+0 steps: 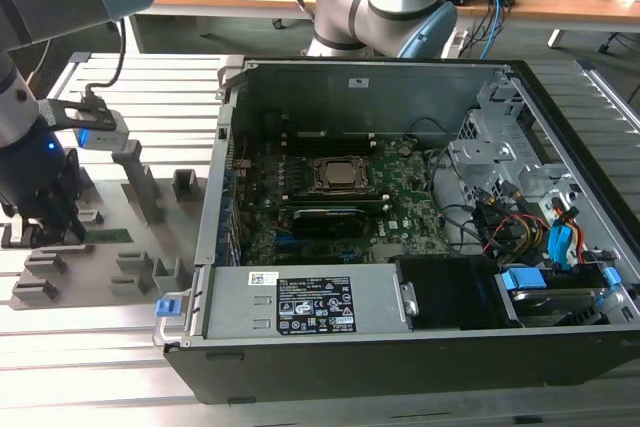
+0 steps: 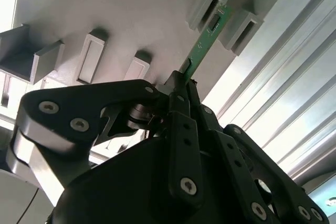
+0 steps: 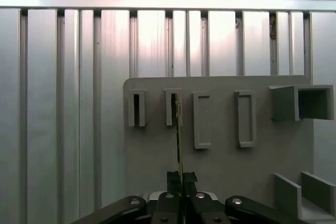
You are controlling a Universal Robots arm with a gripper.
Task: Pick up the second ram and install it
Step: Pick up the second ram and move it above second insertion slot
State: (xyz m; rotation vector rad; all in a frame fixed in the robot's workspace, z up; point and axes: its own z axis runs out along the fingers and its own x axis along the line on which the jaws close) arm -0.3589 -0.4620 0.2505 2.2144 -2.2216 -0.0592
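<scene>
Matte black gripper (image 2: 185,80) clamped narrow on second ram (image 2: 207,40): thin, flat green stick with small dark chips. Stick sat edge-up over smooth grey plastic fixture plate (image 3: 220,161), far end at rectangular slotted block (image 2: 207,4). Ribbed aluminium table (image 3: 63,103) lay under plate.

Second ram (image 2: 203,45): green circuit board, slight sheen, dark matt chips. Gripper (image 2: 185,80): black, matt, w/ shiny metal screws. Fixture plate (image 2: 131,19): grey plastic, matt, smooth. Table (image 3: 63,103): ribbed alu, brushed sheen.
</scene>
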